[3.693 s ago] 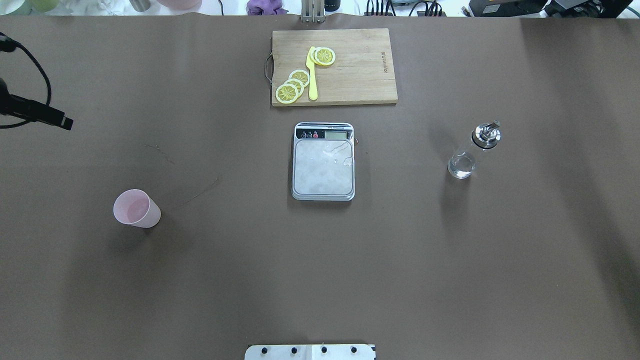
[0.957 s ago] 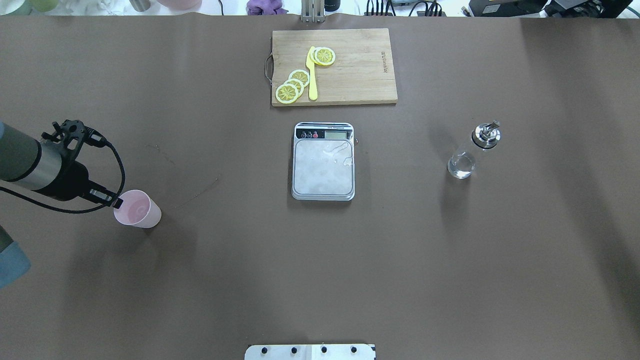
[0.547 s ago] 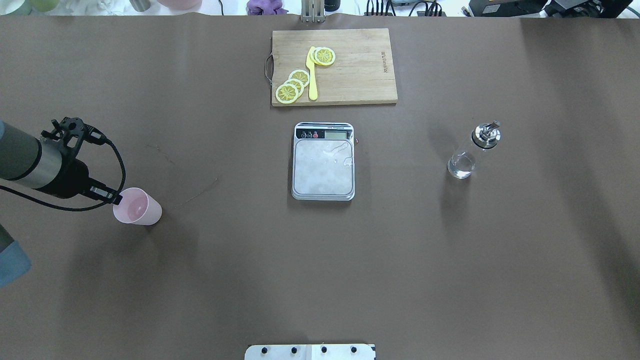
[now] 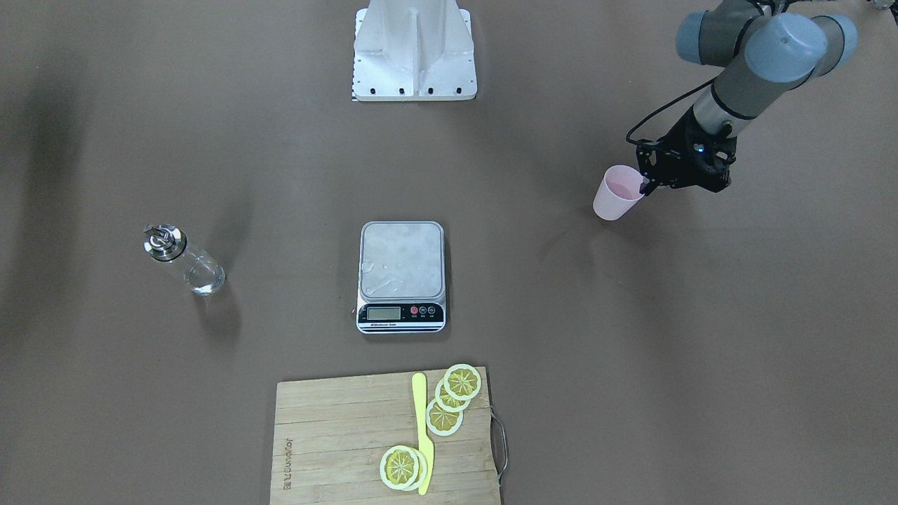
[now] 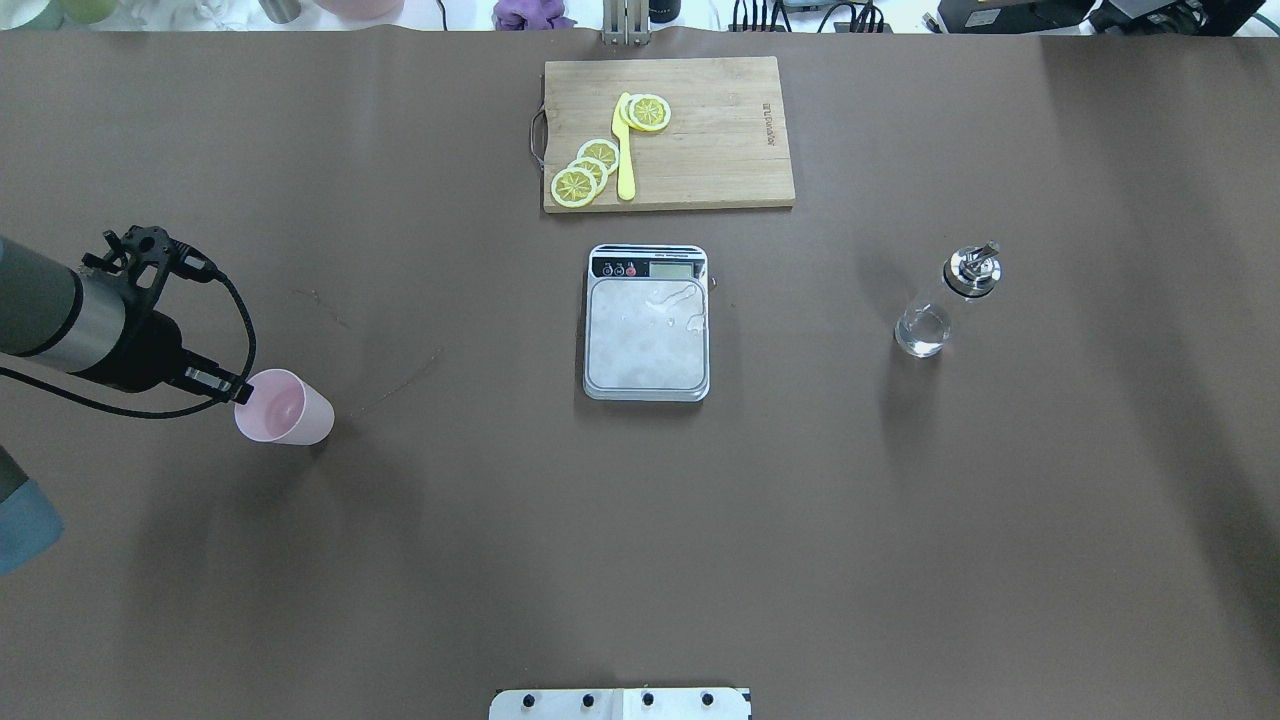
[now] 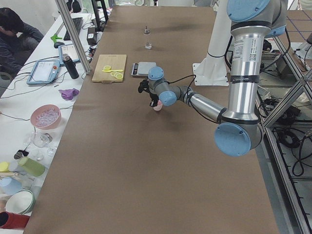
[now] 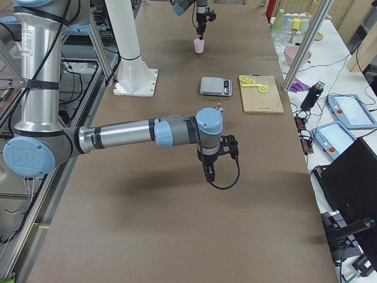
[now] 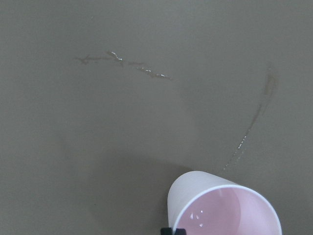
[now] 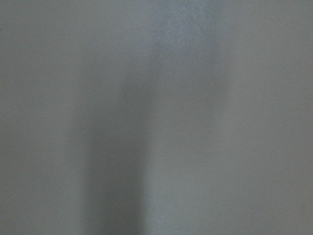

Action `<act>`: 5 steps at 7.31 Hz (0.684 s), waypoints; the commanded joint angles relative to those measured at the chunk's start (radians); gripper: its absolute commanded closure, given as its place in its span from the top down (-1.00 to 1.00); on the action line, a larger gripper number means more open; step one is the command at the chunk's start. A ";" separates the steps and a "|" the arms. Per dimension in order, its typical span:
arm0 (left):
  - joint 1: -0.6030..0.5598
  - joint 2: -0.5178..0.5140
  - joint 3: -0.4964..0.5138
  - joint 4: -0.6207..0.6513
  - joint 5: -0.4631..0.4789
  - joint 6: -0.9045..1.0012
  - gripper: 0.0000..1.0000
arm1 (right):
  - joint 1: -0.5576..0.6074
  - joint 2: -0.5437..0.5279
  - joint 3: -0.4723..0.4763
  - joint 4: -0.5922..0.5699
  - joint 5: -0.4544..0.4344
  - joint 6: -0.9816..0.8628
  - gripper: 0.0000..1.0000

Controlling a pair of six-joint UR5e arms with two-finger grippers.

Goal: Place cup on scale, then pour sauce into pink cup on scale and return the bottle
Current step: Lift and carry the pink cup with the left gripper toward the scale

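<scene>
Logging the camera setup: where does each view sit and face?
Front-facing: across the table, facing the robot's base; left arm upper right.
Overhead: behind the robot, looking forward; left gripper, at left, holds cup.
Exterior left: table's end; left arm near.
Exterior right: opposite end; right arm near.
Left wrist: down onto cup; two fingertips show.
Right wrist: bare table only.
Shared: front-facing and overhead show scale, bottle.

From my station I count one pink cup (image 5: 285,407), one kitchen scale (image 5: 647,340), one glass bottle (image 5: 925,325) and one wooden cutting board (image 5: 720,150) on the desk (image 5: 640,550). On the board I make out five lemon slices (image 5: 574,186), some overlapping, and one yellow knife (image 5: 626,175). There are two robot arms, the left arm (image 5: 60,325) and the right arm (image 7: 123,134).
</scene>
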 commanded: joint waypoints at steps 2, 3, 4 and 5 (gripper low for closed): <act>-0.005 -0.154 -0.001 0.146 0.004 -0.061 -1.00 | 0.000 0.000 -0.001 0.000 -0.001 -0.001 1.00; -0.003 -0.243 0.000 0.249 0.005 -0.076 -1.00 | 0.000 0.000 -0.001 0.000 -0.001 -0.001 1.00; -0.003 -0.344 0.010 0.354 0.007 -0.143 -1.00 | 0.000 0.000 -0.001 0.000 -0.001 -0.001 1.00; 0.000 -0.427 0.014 0.457 0.010 -0.222 -1.00 | 0.000 0.000 -0.001 0.000 -0.001 -0.001 1.00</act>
